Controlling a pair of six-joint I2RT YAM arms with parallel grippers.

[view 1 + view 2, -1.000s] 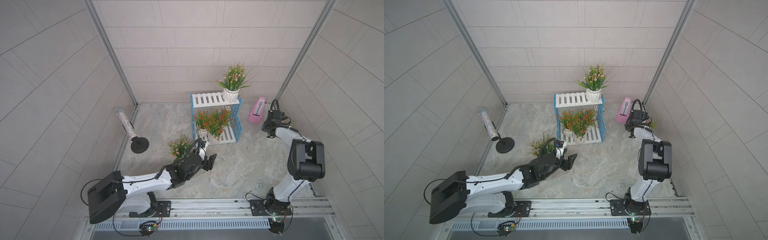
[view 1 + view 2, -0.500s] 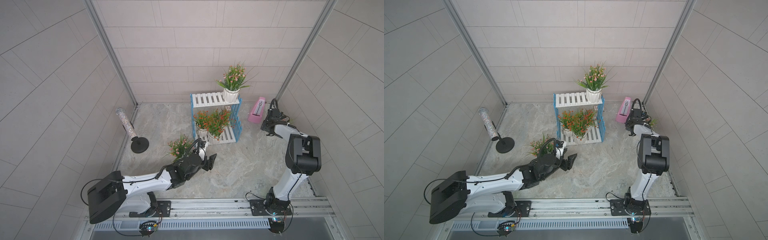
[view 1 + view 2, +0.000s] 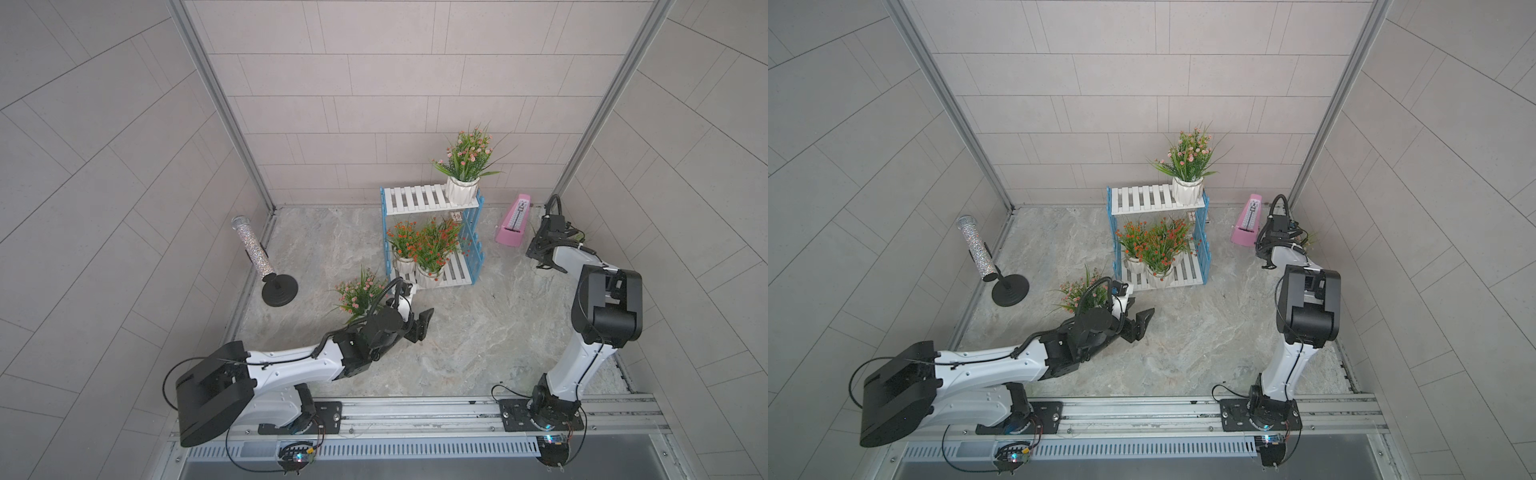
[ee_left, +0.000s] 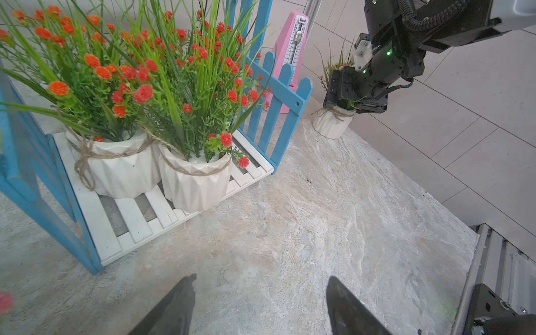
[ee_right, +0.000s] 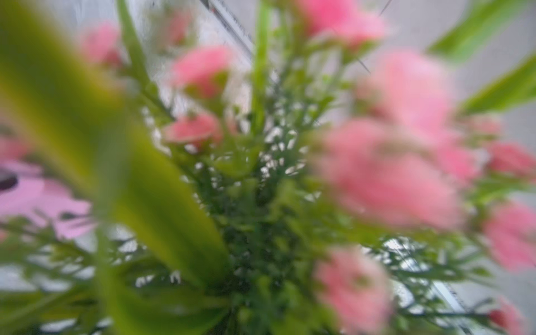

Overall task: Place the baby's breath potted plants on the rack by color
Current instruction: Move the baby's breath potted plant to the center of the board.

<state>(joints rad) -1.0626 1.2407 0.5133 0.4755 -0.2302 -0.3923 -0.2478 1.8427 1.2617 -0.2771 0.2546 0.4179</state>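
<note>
Plant (image 4: 330, 125) at right end effector (image 4: 352, 105), grip unclear

Left arm (image 3: 291, 365), right arm (image 3: 577, 357): white shells, black joints, looped black cables, black baseplates; left hand (image 4: 261, 278) matte black.

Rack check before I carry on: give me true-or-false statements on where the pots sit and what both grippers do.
1. The upper shelf holds one pink-blossom pot. True.
2. A pot is gripped on the left. False: the left gripper is open, empty, over the floor.
3. Orange-red blossoms fill the top tier. False: the orange-red pots stand on the lower shelf.
4. The right gripper hangs at a second pink-blossom pot beside the pink metronome. True.
</note>
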